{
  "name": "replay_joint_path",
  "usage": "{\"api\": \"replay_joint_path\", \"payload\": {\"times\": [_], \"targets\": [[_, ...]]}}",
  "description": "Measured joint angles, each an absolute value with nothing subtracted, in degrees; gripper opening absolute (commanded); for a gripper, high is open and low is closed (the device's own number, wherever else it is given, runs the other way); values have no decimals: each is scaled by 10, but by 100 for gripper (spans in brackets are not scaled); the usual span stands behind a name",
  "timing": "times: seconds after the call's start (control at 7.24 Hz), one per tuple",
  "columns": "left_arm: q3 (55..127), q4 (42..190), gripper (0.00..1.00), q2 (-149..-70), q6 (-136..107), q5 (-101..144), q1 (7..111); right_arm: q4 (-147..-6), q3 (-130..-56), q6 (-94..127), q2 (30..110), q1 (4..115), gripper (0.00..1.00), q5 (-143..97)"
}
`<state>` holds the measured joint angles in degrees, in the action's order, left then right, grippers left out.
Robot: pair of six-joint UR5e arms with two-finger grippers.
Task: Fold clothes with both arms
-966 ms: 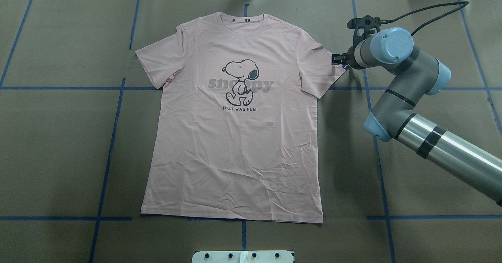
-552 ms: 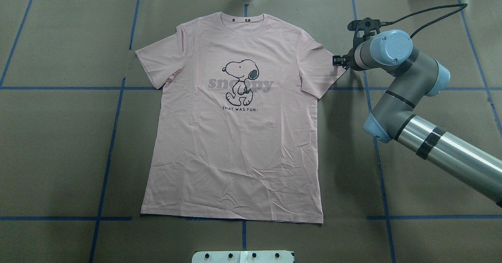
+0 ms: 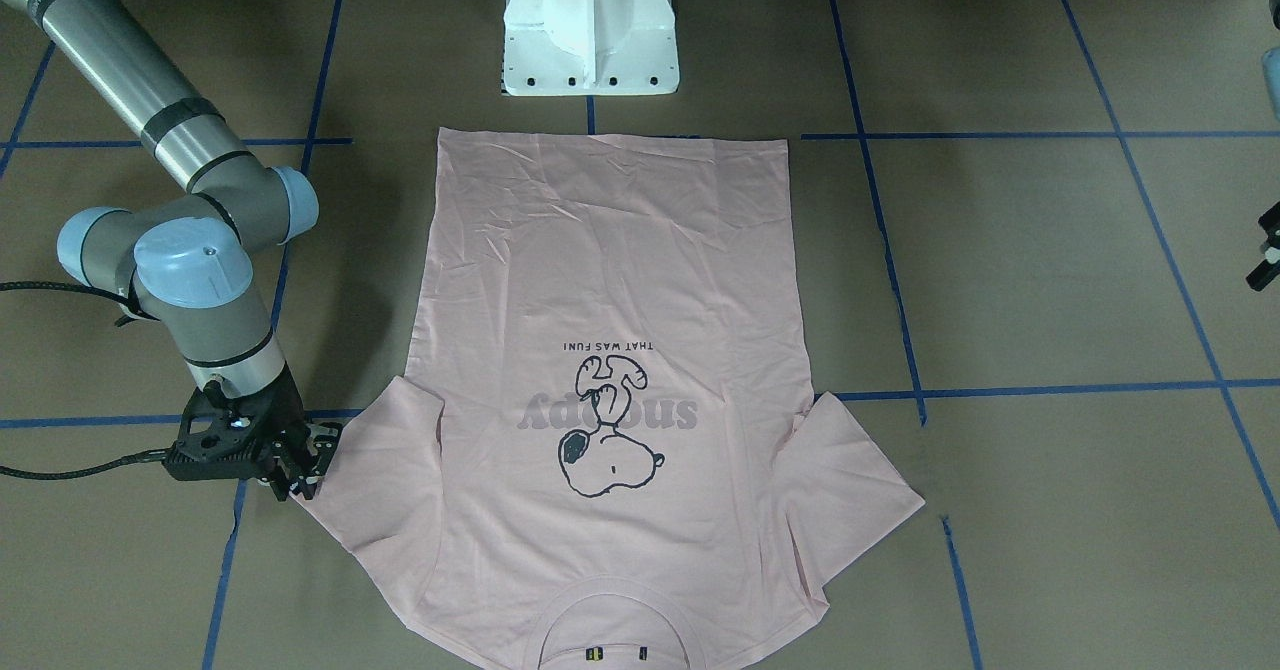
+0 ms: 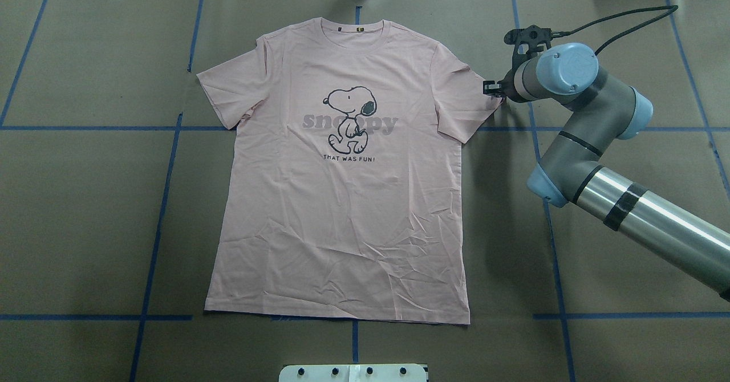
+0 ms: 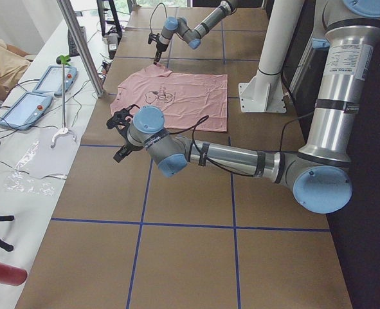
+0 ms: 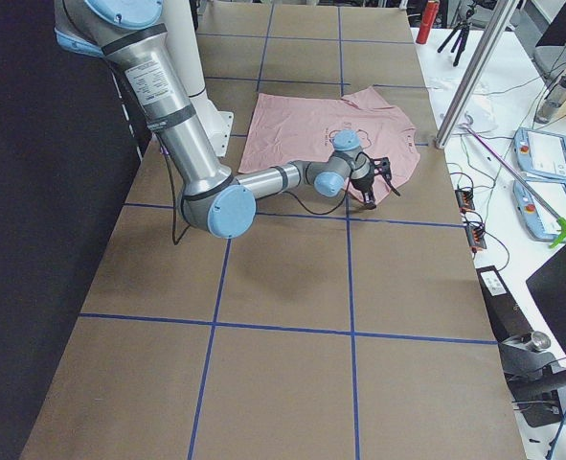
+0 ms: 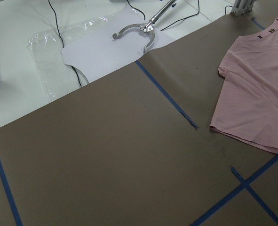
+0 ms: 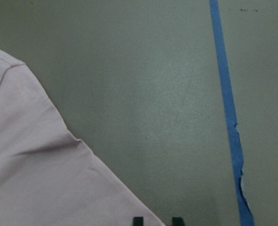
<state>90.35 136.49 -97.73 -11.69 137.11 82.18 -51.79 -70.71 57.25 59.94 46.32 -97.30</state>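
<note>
1 pale pink T-shirt [image 4: 342, 211] lies flat, print up, on the brown table [image 4: 85, 199]. The right gripper [image 8: 157, 220] sits at the sleeve's outer corner, jaws slightly apart over bare table. The left gripper [image 5: 120, 136] hangs well apart from the shirt; I cannot tell how its jaws stand

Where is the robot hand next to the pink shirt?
Find the brown table with blue tape lines, then the pink T-shirt lying flat on it. At one sleeve's tip sits the right hand: small and black, ending a silver arm with light-blue caps. The left hand is far from the shirt.
</note>
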Motion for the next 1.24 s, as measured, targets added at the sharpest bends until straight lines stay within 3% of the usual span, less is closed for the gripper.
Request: {"api": "replay_joint_path", "payload": {"times": [0.41, 0.83, 1.24], "targets": [[904, 1365, 100, -977, -117, 1371, 822, -541, -717, 597, 579, 463, 0, -971], [904, 1365, 100, -977, -117, 1371, 822, -677, -731, 673, 480, 434, 0, -924], [903, 1364, 100, -977, -117, 1371, 822, -704, -697, 705, 423, 397, 0, -876]]}}
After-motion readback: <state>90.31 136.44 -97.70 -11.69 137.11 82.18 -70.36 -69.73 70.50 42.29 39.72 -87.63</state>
